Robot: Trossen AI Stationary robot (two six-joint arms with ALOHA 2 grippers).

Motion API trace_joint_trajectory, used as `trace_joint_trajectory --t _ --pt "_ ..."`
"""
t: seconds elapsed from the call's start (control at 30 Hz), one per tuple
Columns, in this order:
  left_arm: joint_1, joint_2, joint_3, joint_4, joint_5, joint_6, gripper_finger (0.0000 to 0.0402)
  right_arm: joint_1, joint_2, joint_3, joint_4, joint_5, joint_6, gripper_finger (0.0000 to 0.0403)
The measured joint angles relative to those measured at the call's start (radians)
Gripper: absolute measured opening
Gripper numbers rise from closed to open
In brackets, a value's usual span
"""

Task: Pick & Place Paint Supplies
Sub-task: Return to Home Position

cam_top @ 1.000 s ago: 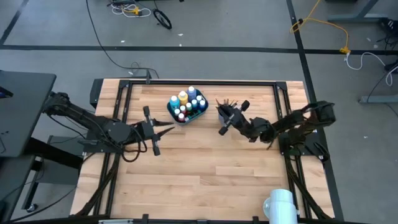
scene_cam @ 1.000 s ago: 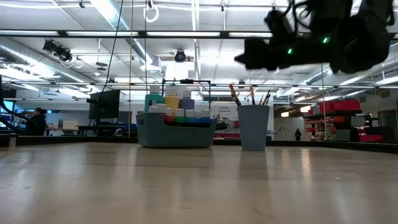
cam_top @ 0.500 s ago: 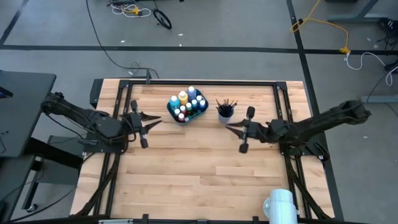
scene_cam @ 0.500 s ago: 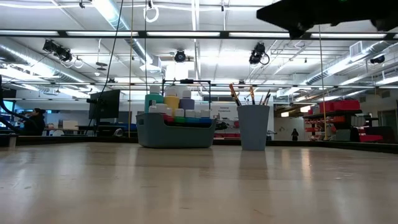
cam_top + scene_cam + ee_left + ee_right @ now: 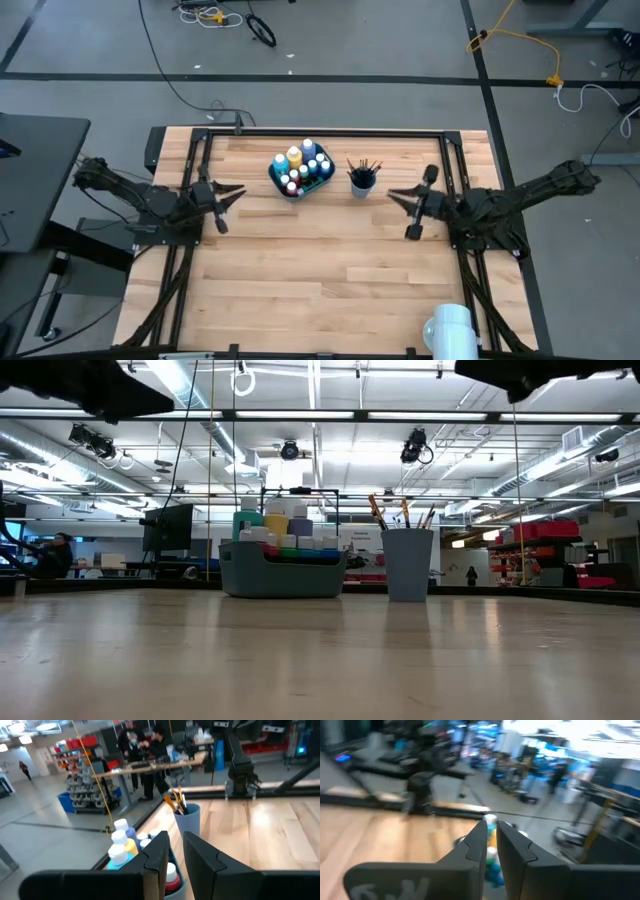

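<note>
The paint bottles [image 5: 300,165] stand packed in the teal bin [image 5: 275,178] at the table's far middle; their white caps show above its rim [image 5: 283,570]. The paintbrushes [image 5: 362,164] stand bristles up in the blue cup [image 5: 361,182] just right of the bin. My left gripper [image 5: 238,189] hangs above the table left of the bin, shut and empty, pointing at it. My right gripper [image 5: 390,193] hangs right of the cup, shut and empty, pointing toward it. The left wrist view shows the bottles [image 5: 121,845] and the cup [image 5: 188,817] beyond its fingers.
Bare wooden tabletop [image 5: 320,270] spreads across the near half. A black frame rail [image 5: 330,133] runs along the far edge and down both sides. A white cylinder [image 5: 448,328] sits at the near edge, right of centre. People [image 5: 145,740] stand in the room behind.
My right gripper has drawn back from the blue cup toward the table's right edge, turning level and rising out of the low view. My left gripper has pulled back from the bin toward the left edge. Bin, bottles, cup and brushes have stayed put.
</note>
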Motion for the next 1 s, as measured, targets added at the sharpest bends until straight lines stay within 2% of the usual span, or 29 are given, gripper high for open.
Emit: trace_joint_trajectory --t 0.17,0.27,0.37,0.43,0.5,0.67,0.8,1.0 --pt "0.0 -0.175 -0.074 0.016 -0.001 0.054 0.0066 0.042 -0.075 0.0 -0.009 0.218 0.021 0.0045" --pt "0.0 -0.269 -0.077 -0.006 -0.002 0.08 0.0066 0.066 -0.099 0.0 -0.047 0.31 0.047 0.0045" --pt "0.0 -0.351 -0.076 -0.054 0.005 0.084 0.0066 0.081 -0.104 0.0 -0.084 0.366 0.096 0.0045" --pt "0.0 -0.38 -0.075 -0.112 0.011 0.062 0.0066 0.082 -0.104 0.0 -0.128 0.35 0.115 0.0045" --pt "0.0 -0.378 -0.077 -0.155 0.002 0.034 0.0066 0.082 -0.103 0.0 -0.159 0.284 0.137 0.0045" --pt "0.0 -0.363 -0.095 -0.172 0.033 -0.001 0.0066 0.073 -0.115 -0.01 -0.198 0.029 0.133 0.0045" --pt "0.0 -0.364 -0.148 -0.108 0.05 0.016 0.0066 0.046 -0.147 -0.044 -0.207 -0.23 0.102 0.0045" --pt "0.0 -0.363 -0.259 0.061 0.055 0.095 0.0066 -0.007 -0.219 -0.133 -0.17 -0.425 0.079 0.0045"
